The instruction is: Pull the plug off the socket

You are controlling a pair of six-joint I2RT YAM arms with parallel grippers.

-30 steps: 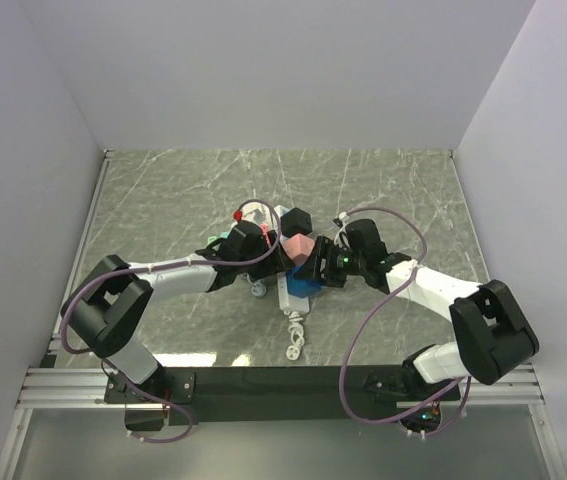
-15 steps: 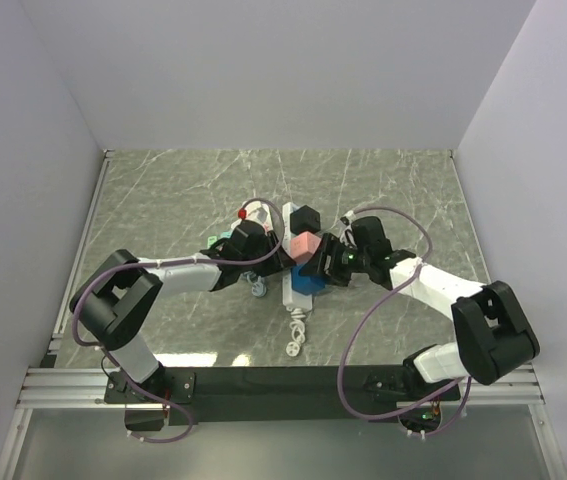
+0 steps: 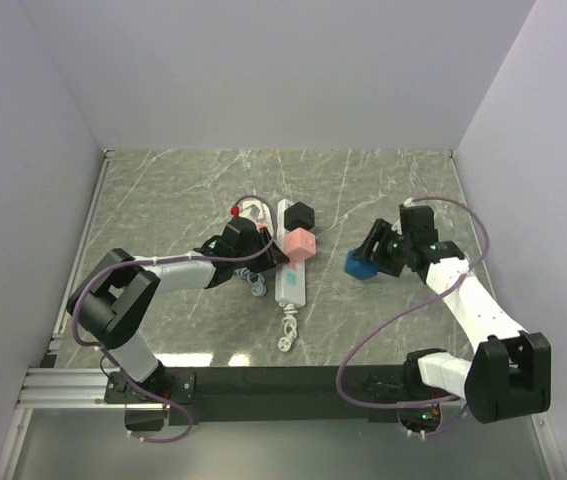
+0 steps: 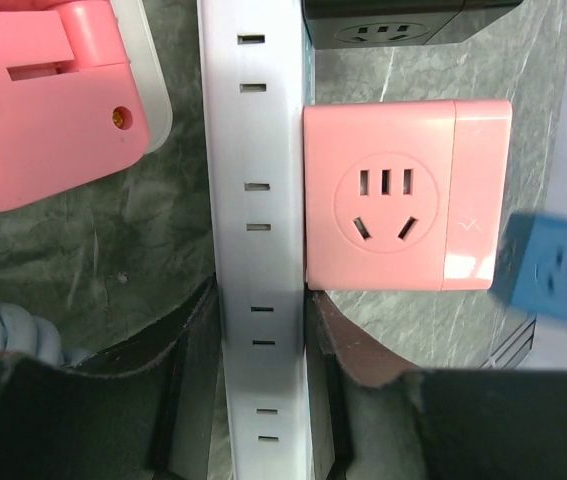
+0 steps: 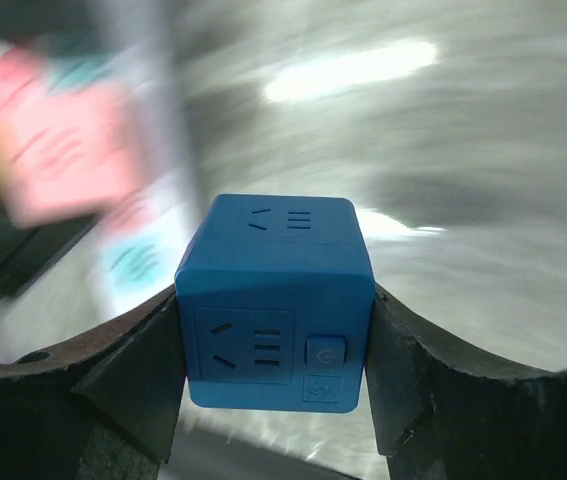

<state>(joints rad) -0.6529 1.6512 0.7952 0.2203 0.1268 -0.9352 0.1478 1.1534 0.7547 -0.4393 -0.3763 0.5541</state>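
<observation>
One second ago socketed, the blue plug (image 5: 275,300) now sits clamped in our right pincer (image 3: 365,262), well apart from the power strip (image 4: 256,250) that our left pincer (image 4: 263,350) pins, so we judge it pulled.

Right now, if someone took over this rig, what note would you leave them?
The left gripper is shut on the white power strip, clamping its sides.
The right gripper is shut on the blue plug, apart from the strip, to its right.
Done: the blue plug is off its socket.
Left: probably set it down and release. The pink cube and black cube sit on the strip.
</observation>
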